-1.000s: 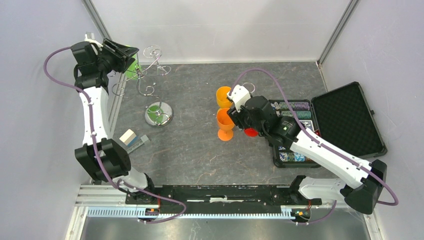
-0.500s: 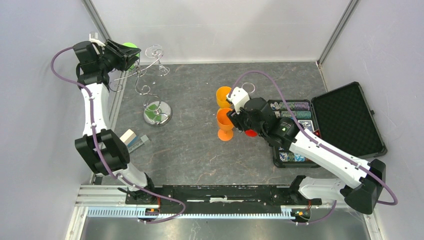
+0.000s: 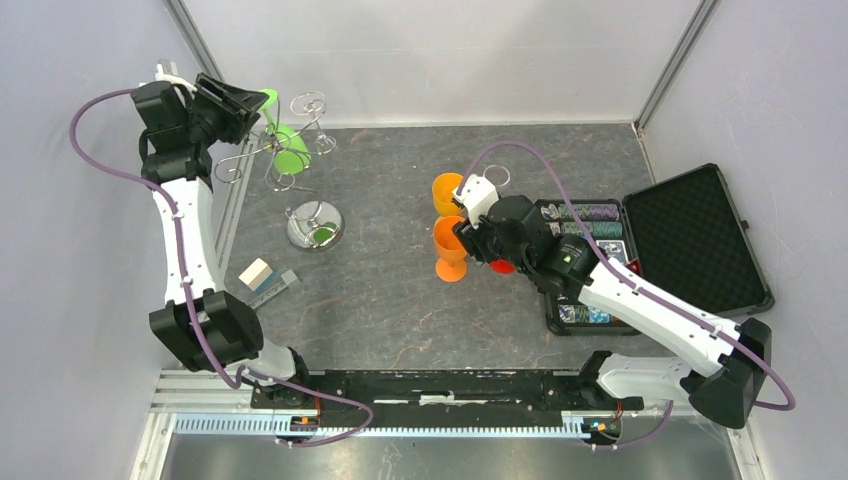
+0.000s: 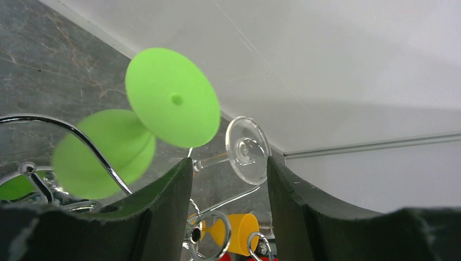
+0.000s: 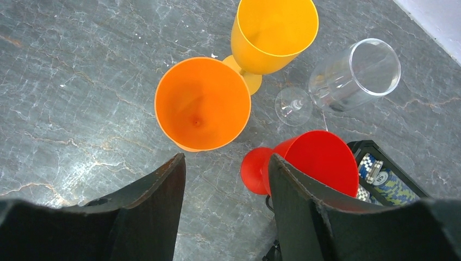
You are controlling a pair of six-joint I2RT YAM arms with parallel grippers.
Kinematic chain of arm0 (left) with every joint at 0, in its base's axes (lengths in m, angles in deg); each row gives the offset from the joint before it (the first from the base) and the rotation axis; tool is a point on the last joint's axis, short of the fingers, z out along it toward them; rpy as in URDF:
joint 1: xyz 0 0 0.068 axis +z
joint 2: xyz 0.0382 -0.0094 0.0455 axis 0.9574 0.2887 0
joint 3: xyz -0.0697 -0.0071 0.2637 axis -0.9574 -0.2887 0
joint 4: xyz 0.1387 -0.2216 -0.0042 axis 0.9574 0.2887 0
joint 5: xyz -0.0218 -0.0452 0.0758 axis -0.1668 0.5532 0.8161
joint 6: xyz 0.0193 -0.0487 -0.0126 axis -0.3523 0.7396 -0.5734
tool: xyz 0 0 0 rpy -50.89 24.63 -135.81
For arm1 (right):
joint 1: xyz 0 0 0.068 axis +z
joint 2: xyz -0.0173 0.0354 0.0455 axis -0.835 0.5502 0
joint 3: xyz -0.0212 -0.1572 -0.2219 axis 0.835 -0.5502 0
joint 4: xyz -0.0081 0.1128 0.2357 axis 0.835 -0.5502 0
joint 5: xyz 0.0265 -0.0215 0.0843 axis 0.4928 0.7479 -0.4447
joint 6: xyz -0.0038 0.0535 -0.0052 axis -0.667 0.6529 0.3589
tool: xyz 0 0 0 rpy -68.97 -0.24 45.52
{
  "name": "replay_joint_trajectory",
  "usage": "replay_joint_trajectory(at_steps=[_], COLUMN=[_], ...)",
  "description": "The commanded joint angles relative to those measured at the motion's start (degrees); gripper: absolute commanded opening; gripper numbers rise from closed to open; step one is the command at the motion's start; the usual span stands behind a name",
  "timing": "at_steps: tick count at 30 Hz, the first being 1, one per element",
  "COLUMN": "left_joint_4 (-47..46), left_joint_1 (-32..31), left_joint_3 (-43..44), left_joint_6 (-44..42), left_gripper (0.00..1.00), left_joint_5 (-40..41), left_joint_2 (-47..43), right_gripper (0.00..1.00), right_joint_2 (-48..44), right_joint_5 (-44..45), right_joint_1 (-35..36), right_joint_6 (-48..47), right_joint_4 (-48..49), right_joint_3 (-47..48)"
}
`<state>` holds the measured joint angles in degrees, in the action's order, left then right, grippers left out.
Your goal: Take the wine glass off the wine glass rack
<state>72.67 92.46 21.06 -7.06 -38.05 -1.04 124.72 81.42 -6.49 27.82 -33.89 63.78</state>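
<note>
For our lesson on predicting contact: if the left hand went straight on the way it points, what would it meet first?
Probably the clear wine glass: its foot and stem sit straight ahead of the open left hand. The green glass lies a little to one side; depth is hard to judge.

bright, even white light falls from overhead; shadows on the worktop [image 3: 420, 290] are short and soft. the shiny round base of the wine glass rack [image 3: 316, 229] throws glare. in the left wrist view the green wine glass [image 4: 103, 155] has a blurred bowl, while the right wrist view is sharp.
</note>
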Motion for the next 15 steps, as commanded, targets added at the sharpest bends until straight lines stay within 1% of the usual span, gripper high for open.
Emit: replay_joint_trajectory(at_steps=[1,5,12,15], left_joint_4=[1.52,1.2,-3.88,-5.41], left_joint_1=[0.35,0.31,0.24,-0.13], left_joint_3=[3.63,4.17,3.79,3.32], left_joint_6=[-3.58,-3.06,0.85,1.85], left_gripper=[0.58,0.58,0.57,0.56], left_joint_5=[3.56,2.8,-2.48,-2.43], left_joint_2=[-1.83,-1.88,-1.93,-2.67], right_gripper=[0.62,0.62,0.62,0.62], right_joint_2=[-1.06,-1.48,-1.33,-1.1], right_joint_5=[-0.46,-0.46,-0.78,-1.08], right_joint_1=[-0.12,-0.05,-0.12,-0.1], right_joint_6=[0.71,0.8,0.8,0.8], right_joint_4=[2.34,2.66,2.97,3.18], right_joint_3=[-0.82,-1.3,-1.51,-1.62])
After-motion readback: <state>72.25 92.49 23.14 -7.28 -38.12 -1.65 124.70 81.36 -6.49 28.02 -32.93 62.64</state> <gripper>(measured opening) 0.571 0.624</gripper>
